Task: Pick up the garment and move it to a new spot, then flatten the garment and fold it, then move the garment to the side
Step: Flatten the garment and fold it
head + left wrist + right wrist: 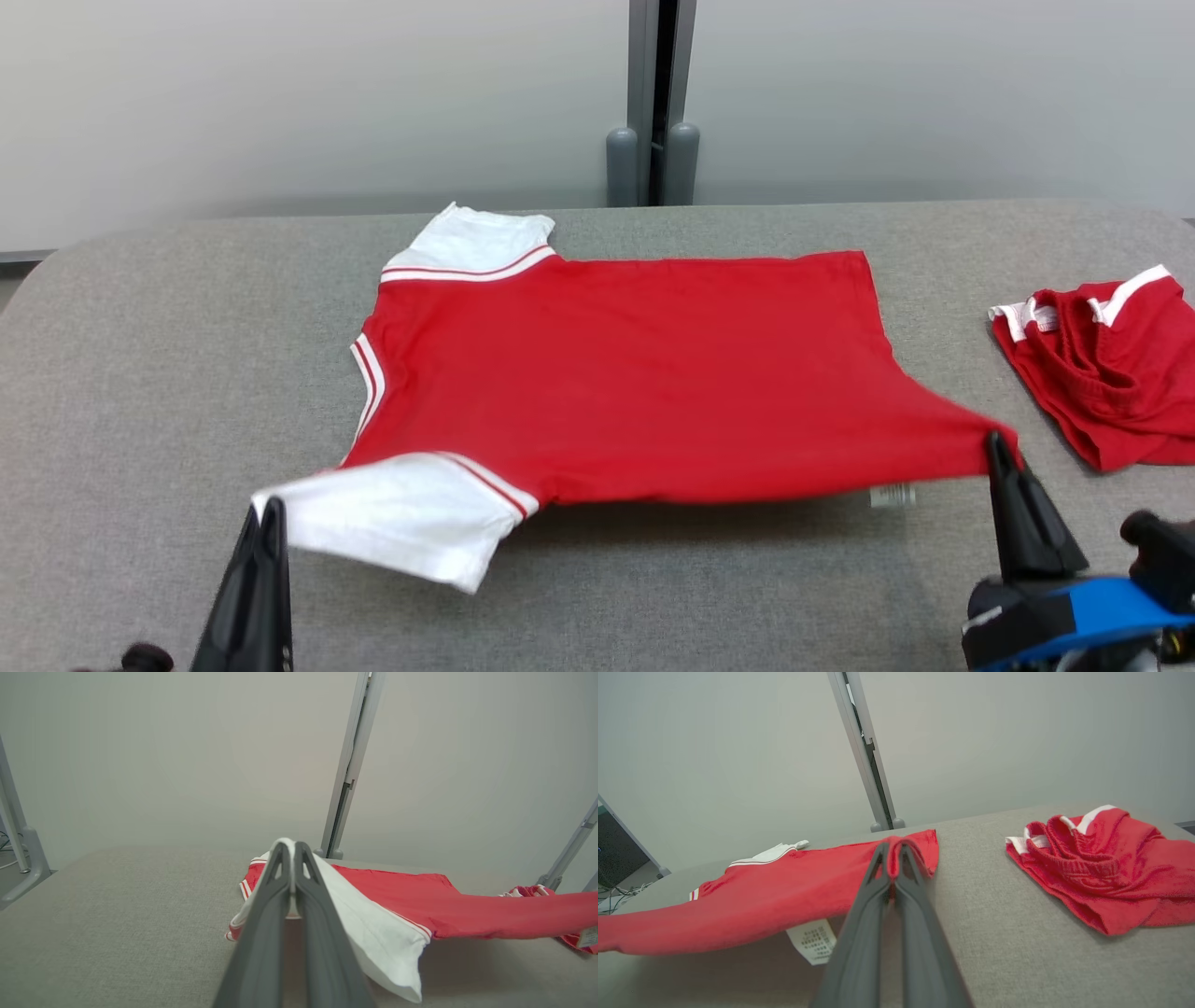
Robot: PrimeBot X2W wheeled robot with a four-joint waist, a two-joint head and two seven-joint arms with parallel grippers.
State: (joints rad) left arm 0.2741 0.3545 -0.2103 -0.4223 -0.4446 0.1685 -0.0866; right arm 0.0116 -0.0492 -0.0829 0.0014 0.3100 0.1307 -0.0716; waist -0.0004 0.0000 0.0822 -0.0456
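Note:
The garment (635, 373) is a red T-shirt with white sleeves, spread sideways on the grey table, collar to the left. Its near edge hangs lifted off the table between my two grippers. My left gripper (271, 509) is shut on the near white sleeve (373, 933), pinched at the fingertips (290, 847) in the left wrist view. At the lower right, my right gripper (999, 443) is shut on the near hem corner; the right wrist view has red cloth (775, 896) caught between its fingertips (893, 851). A white care label (812, 940) dangles under the hem.
A second crumpled red garment with white trim (1106, 364) lies at the table's right edge. Grey partition walls with a vertical post (658, 103) stand behind the table (140, 355). Bare grey tabletop lies to the left of the shirt.

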